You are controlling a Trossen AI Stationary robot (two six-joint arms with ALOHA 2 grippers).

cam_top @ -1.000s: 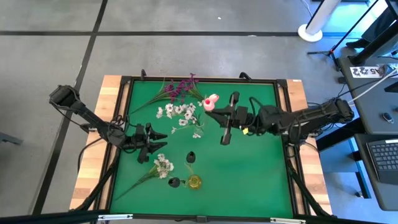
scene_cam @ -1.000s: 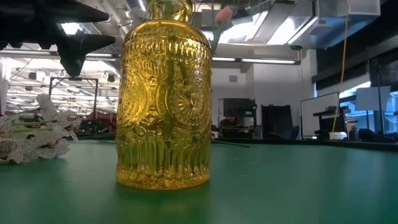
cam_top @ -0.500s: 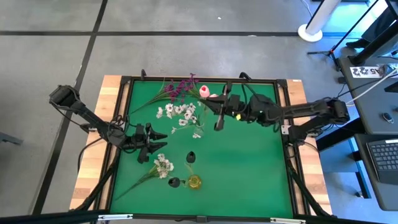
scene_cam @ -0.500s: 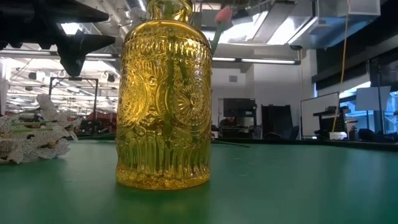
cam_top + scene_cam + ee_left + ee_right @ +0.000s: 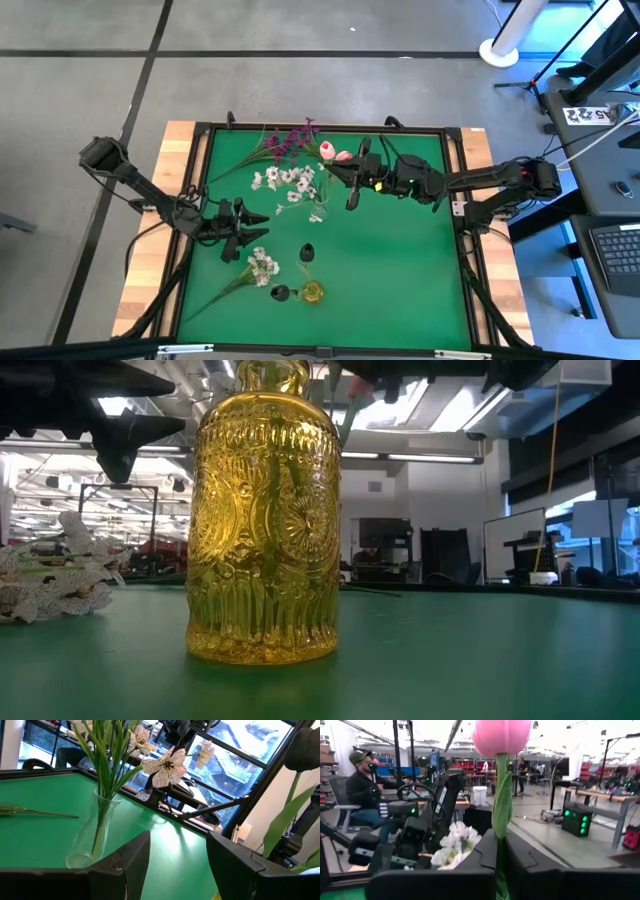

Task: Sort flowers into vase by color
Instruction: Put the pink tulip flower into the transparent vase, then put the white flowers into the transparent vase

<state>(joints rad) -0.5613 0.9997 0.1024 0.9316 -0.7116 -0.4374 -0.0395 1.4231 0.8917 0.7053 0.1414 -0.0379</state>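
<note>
- Two dark arms reached over the green bench [image 5: 400, 270]; the right gripper [image 5: 349, 176] sat toward the far middle, the left gripper [image 5: 250, 232] waited at the left side.
- Right fingers [image 5: 485, 851] were clenched on the green stem of a pink tulip [image 5: 501, 736], whose bloom stood upright above them; from overhead the tulip [image 5: 342, 156] lay just beside the magenta sprigs [image 5: 292, 138] at the far edge.
- Left fingers [image 5: 131, 862] stood apart and grasped nothing, pointing toward a clear glass vase [image 5: 92, 836] that held white blossoms [image 5: 165, 766] on green stems.
- White blossoms [image 5: 290, 182] spread between the magenta sprigs and the bench's middle, near the right gripper.
- Another white cluster [image 5: 262, 266] lay on the near left of the bench, just beside the left gripper, its stem running toward the near-left corner.
- A yellow glass vase [image 5: 314, 292] stood near the bench's near edge, filling the low view as an embossed bottle [image 5: 265, 520]; two dark tulips lay close by it.
- A seated person in a cap [image 5: 366, 790] showed in the room beyond the bench.
</note>
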